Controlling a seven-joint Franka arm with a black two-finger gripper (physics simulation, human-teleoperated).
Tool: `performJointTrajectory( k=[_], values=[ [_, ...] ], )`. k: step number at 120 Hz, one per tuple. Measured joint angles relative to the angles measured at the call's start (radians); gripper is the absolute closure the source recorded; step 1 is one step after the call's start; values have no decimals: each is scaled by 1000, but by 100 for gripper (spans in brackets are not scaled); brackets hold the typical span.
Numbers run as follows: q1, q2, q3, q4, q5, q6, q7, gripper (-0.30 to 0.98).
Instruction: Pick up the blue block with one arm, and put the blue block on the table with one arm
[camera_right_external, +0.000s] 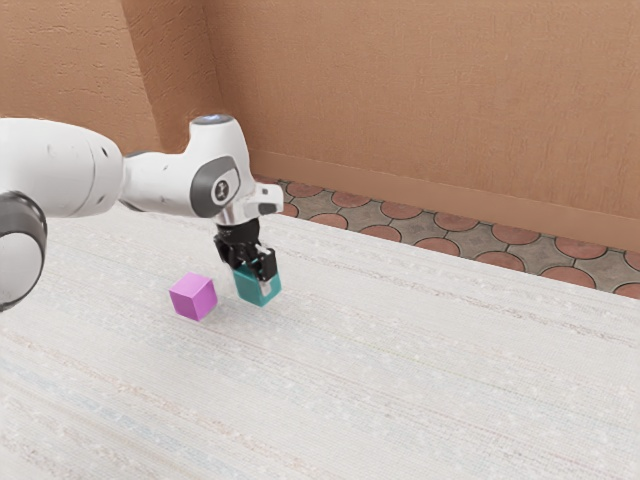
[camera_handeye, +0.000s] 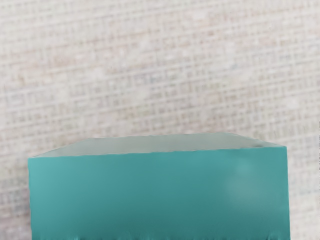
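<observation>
My gripper (camera_right_external: 256, 275) down at the blue block (camera_right_external: 249, 291), whether clenched or released I cannot tell, magenta block (camera_right_external: 193, 298) near it on the pale tabletop (camera_right_external: 400, 370)

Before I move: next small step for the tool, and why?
I'd probably try a slight straight-up lift as a grip test. The tool is right down at the teal block, but I can't tell if it has hold. The pink block sits close by on the exterior view's left, so straight up looks safer than sideways.
</observation>
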Motion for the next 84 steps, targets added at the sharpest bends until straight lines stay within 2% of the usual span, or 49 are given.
performJointTrajectory(
  k=[17, 34, 60, 71, 84],
  values=[
    [-27, 93, -9, 28, -27, 6, -15, 33],
    [-31, 111, -14, 38, -45, 9, -28, 33],
    [-31, 102, -10, 39, -59, 9, -31, 12],
    [-68, 1, 38, 33, -52, 7, -32, 8],
    [-128, -183, 118, 2, -47, -17, -32, 5]
  ],
)
